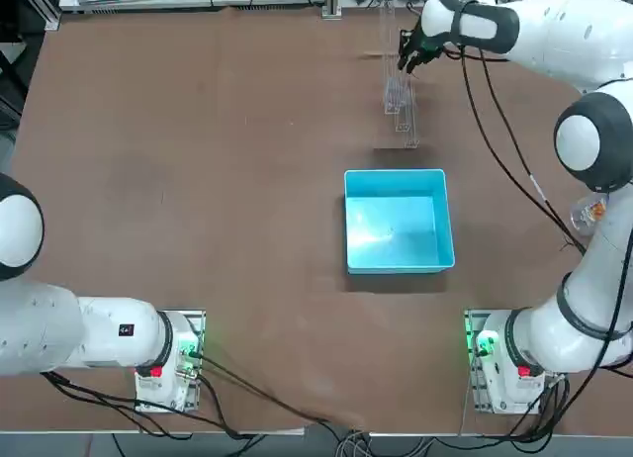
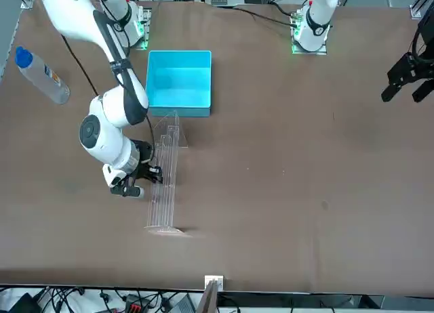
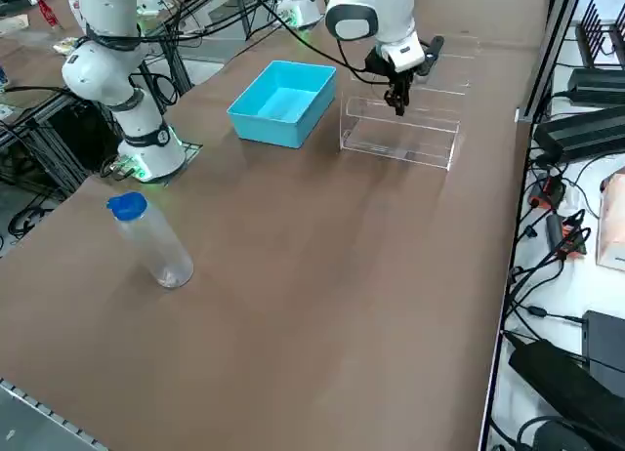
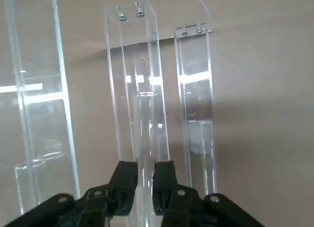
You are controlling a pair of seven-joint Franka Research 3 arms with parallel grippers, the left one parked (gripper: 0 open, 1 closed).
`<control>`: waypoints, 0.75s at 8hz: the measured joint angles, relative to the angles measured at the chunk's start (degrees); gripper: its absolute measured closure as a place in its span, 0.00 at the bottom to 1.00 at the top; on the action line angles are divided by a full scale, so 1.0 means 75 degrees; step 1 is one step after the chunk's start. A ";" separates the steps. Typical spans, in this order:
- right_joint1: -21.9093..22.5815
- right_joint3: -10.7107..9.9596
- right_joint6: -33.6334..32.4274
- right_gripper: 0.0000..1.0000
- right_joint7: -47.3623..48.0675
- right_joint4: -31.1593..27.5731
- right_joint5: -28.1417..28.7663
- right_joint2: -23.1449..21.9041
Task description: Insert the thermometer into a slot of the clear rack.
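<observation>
While the right gripper (image 4: 144,180) hangs over the middle of the clear rack (image 2: 165,179), its two black fingers (image 4: 123,180) are pressed in on a clear tube that runs out from between them, which I take to be the thermometer (image 4: 146,133); in the wrist view the tube lies along the rack's middle tier, its rounded end showing partway up that strip; whether the tip sits in a slot or only above one I cannot tell; in the top, front and side views the tube is too glassy to make out, and only the gripper (image 1: 407,61) over the rack (image 1: 400,96) is plain. Handling, by judgement: the tube looks very light and stiff, smooth and so likely slippery, and brittle; a sideways knock against an acrylic wall could snap it. The present hold seems to be near one end, leaving a long free length to guide downward; a hold there suits insertion but lets the tip swing, so squeeze should be firm enough to stop sliding and no firmer. The rack itself looks light and may shift if nudged. The blue bin (image 1: 398,222) stands near the rack's near end, apart from it; a plastic bottle (image 2: 41,76) lies well away.
</observation>
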 joint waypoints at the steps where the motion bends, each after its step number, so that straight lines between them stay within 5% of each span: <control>1: 0.0013 0.0000 0.0024 0.78 0.0000 0.0000 0.0000 0.0021; 4: 0.0014 -0.0012 0.0073 0.63 0.0001 0.0000 -0.0004 0.0040; 6: -0.0004 -0.0102 0.0073 0.30 0.0000 0.0010 -0.0015 0.0039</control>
